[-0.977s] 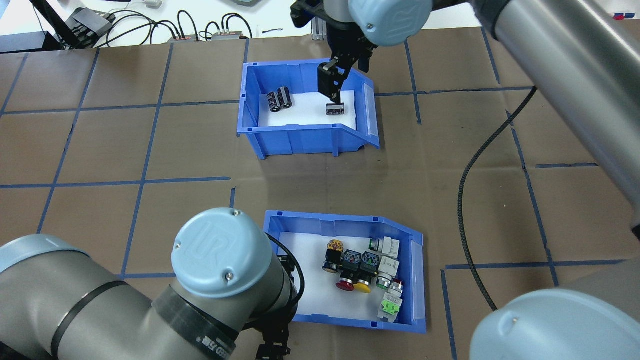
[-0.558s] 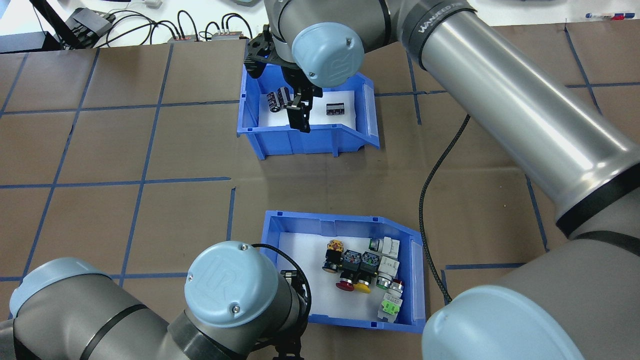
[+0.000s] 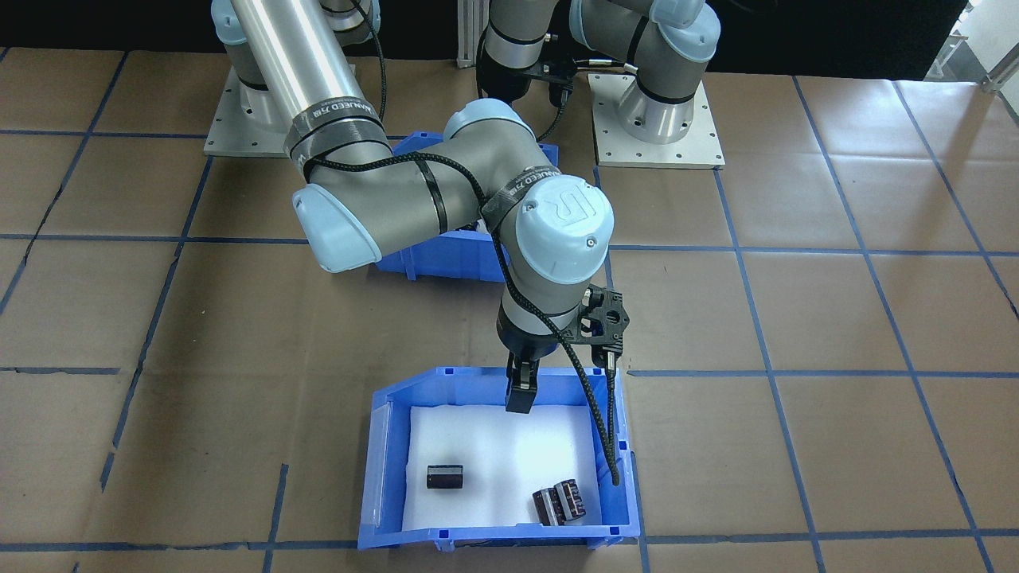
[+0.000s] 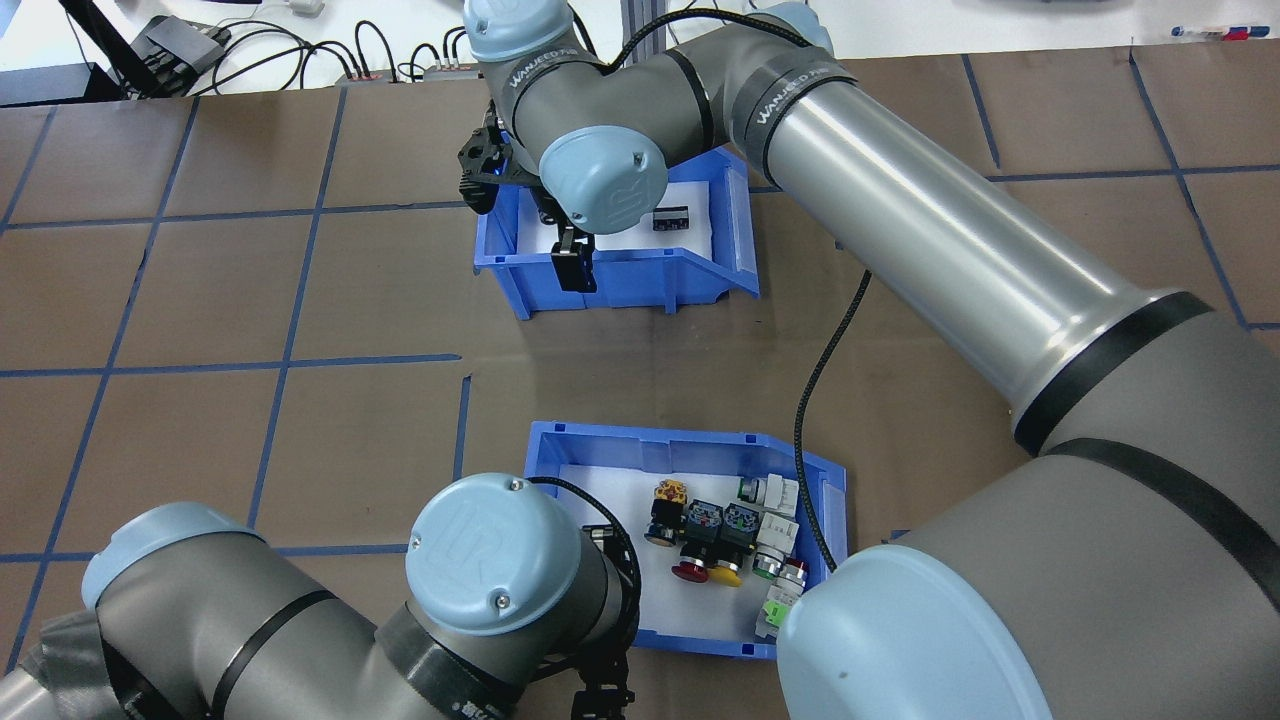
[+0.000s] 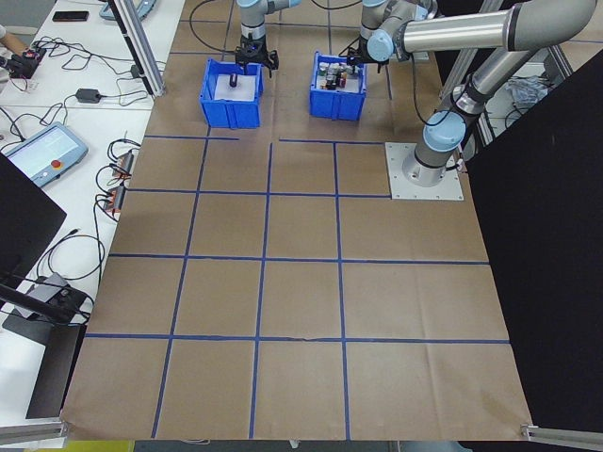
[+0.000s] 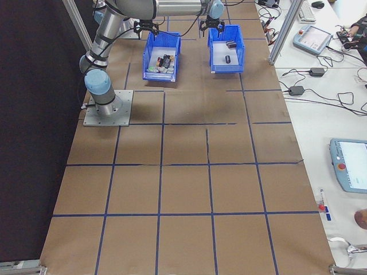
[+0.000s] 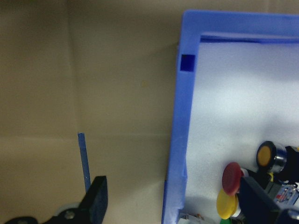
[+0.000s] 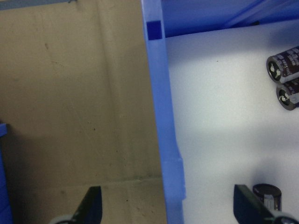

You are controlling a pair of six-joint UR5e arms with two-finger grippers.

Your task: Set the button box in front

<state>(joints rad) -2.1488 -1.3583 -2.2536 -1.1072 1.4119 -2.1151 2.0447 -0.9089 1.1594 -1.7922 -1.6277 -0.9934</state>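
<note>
Partly arm-hidden button box [image 4: 800, 470], left fingers [image 7: 96, 198] astride its wall, tips cropped.

Since a second ago I've watched my right gripper [image 4: 574, 268] swing from the far bin's [image 4: 640, 280] right interior leftward to its near wall, jaws wide astride that wall. My left gripper [image 7: 173, 198] edged right, straddling the button box's [image 4: 690, 640] wall.

Second blue bin [image 3: 617, 485] with white foam liner [image 3: 493, 465] sits on brown paper-covered table [image 3: 796, 318] marked with blue tape grid lines [image 3: 748, 318]; its wall runs between the right jaws in the wrist view. Inside: one dark cylinder [image 3: 444, 477] alone, a pair of dark cylinders [image 3: 559, 503] side by side. Cables [image 4: 300, 50] lie beyond the table's far edge.
</note>
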